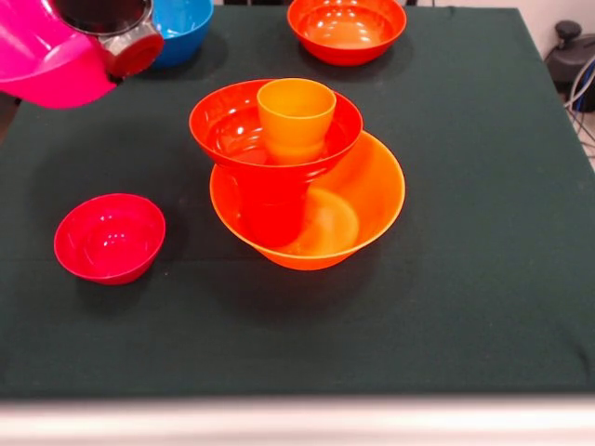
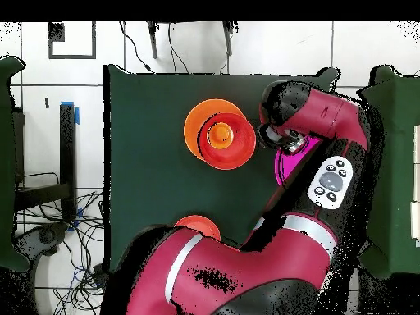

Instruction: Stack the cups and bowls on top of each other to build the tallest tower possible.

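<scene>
Pink bowl (image 1: 46,60) hangs above the worktop (image 1: 465,279) at the far corner, the pincer (image 1: 116,37) clamped on its rim. Centre stage, the tower (image 1: 302,186) stands: wide orange bowl, red-orange bowl, orange cup. Next the pink bowl probably needs carrying across and centring carefully on top.

We are counting six glossy round plastic bowls: wide orange (image 1: 372,200), red-orange (image 1: 223,125) stacked in it, another orange (image 1: 346,28), pink (image 1: 42,60), blue (image 1: 183,23), crimson (image 1: 109,237). We are seeing two tapered plastic cups: orange (image 1: 296,113), red-orange (image 1: 270,204).
</scene>
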Available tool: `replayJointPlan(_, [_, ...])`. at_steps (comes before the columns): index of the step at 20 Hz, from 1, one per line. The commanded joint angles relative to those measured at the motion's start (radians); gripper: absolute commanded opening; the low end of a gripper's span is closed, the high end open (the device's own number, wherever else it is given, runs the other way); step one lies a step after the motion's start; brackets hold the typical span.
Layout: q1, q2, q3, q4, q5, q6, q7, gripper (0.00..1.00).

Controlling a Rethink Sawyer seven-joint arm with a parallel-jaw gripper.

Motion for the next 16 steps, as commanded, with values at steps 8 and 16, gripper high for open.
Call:
replayJointPlan(8, [0.093,-0.012,-0.038,-0.029,-0.077,0.128,0.105,0.0])
replayJointPlan(16, [0.118,0.022,-0.049,0.005,-0.091,-0.114,0.145,0.0])
